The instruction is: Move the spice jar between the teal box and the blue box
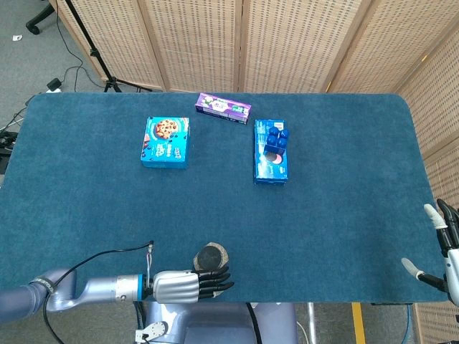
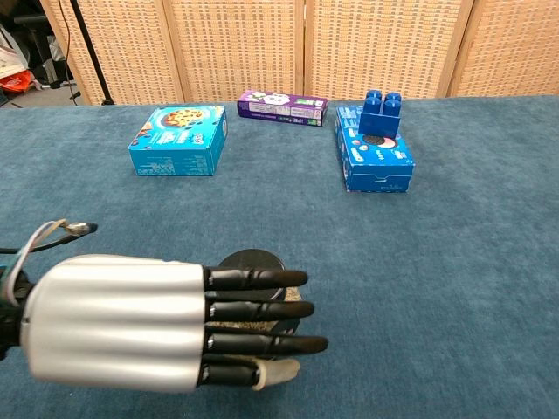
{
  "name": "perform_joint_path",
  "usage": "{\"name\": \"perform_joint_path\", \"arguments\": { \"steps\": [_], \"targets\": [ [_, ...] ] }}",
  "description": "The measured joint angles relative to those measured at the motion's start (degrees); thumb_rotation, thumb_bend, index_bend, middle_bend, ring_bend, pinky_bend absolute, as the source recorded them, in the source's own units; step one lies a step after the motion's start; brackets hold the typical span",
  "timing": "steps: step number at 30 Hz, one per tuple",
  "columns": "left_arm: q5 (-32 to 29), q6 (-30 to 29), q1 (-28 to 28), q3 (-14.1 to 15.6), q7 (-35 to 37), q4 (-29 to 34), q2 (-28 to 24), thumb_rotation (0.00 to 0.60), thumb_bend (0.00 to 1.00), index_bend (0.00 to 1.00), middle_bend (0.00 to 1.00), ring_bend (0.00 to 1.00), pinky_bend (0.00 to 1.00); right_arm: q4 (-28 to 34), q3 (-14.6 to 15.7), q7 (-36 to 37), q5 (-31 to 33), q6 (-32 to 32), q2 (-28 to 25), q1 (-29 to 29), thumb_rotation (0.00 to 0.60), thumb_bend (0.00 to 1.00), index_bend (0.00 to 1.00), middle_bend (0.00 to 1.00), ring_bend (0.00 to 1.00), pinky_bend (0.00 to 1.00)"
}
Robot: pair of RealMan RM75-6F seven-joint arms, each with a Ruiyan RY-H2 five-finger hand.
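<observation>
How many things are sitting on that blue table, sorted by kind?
Boxes: 3, the teal box, the blue box and the purple box.
Jars: 1, the spice jar by the left robot hand.
Toy bricks: 1, the blue brick on the blue box.
Total: 5.
</observation>
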State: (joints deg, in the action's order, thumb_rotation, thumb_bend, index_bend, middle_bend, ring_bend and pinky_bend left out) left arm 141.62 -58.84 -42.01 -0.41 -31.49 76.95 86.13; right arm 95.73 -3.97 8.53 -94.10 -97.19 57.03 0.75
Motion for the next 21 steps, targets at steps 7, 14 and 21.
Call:
{"name": "perform_joint_path", "arguments": {
  "steps": [7,14,21],
  "targets": [
    [-3.3,0.0,-1.5,-0.8,0.1,-4.0,2.9,0.6,0.34,0.17,0.0,0.0,0.0,-0.1,-0.3,1.2,0.2,-0.4,0.1,0.0,0.6,0.0,0.0,0.0,0.0,0.0],
    [-6.6,-0.2,-3.1,-0.9,0.8,-8.2,5.0,0.6,0.33,0.17,0.0,0.0,0.0,-0.3,-0.5,1.7,0.8,-0.2,0.2,0.0,0.6,0.0,0.0,0.0,0.0,0.0],
    [-10.6,-0.2,-4.3,-1.6,1.0,-11.1,6.0,0.6,0.33,0.17,0.0,0.0,0.0,-0.3,-0.5,1.6,1.3,0.4,0.1,-0.1,0.6,0.0,0.0,0.0,0.0,0.0]
  ]
}}
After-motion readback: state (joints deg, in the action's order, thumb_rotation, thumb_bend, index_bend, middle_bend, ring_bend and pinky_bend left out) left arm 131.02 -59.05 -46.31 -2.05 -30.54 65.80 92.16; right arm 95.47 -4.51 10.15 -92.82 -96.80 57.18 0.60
